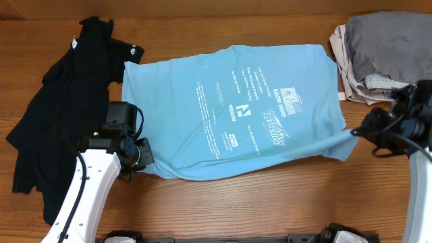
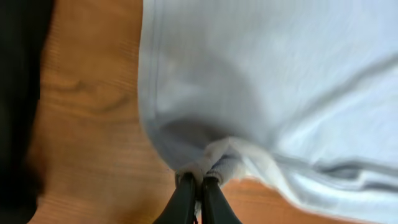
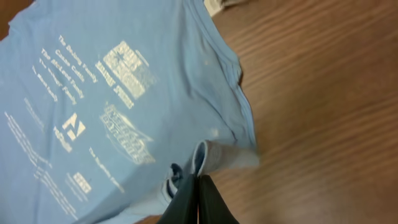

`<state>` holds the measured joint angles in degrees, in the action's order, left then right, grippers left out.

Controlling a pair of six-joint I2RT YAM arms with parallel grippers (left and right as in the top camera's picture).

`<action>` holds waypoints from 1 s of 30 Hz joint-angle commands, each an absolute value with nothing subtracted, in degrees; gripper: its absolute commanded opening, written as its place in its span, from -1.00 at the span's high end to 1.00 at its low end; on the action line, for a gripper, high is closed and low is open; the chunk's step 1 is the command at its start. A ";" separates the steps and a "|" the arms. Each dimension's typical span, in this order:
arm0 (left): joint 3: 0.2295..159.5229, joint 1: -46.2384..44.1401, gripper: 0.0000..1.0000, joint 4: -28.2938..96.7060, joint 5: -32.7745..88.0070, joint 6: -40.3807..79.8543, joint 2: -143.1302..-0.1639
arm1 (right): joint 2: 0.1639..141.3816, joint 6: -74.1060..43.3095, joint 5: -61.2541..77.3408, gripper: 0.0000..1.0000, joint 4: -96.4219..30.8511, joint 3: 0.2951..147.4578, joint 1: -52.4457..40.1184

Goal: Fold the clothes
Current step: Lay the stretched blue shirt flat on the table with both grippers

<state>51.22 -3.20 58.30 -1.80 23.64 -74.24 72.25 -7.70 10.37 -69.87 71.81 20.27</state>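
From overhead, the light blue T-shirt (image 1: 236,108) lies spread nearly flat across the middle of the table (image 1: 236,209), white lettering up. No fold shows in it yet. The black T-shirt (image 1: 61,128) sits crumpled at the left, its edge touching the blue one's far-left corner, and a heap of grey and beige cloth (image 1: 381,50) rests at the far right. By my reading the task is at its very start: one garment laid out, nothing folded, the others untouched. The left end effector (image 1: 142,156) is at the shirt's near-left corner and the right end effector (image 1: 361,131) at its near-right corner, where the cloth is drawn up into a small peak.

In the left wrist view, the left end effector (image 2: 200,186) has its fingers pressed together on a bunched bit of the pale blue hem. The fabric puckers upward from that pinch, with bare wood and a strip of black cloth off to the side.

In the right wrist view, the right end effector (image 3: 199,193) is likewise clamped tight, pinching a curled tab of the shirt's edge just beside the bare table. The printed lettering runs away from it over flat cloth.

Both corners look gripped — a first fold seems ready to begin.
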 commanded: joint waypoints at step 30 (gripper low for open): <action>50.83 6.42 0.91 40.56 -10.98 31.33 -77.47 | 91.81 -5.98 19.42 0.92 -36.03 71.85 13.34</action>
<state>50.94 6.11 41.30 -9.30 30.15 -75.11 90.94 -6.59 20.86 -37.52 71.57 15.03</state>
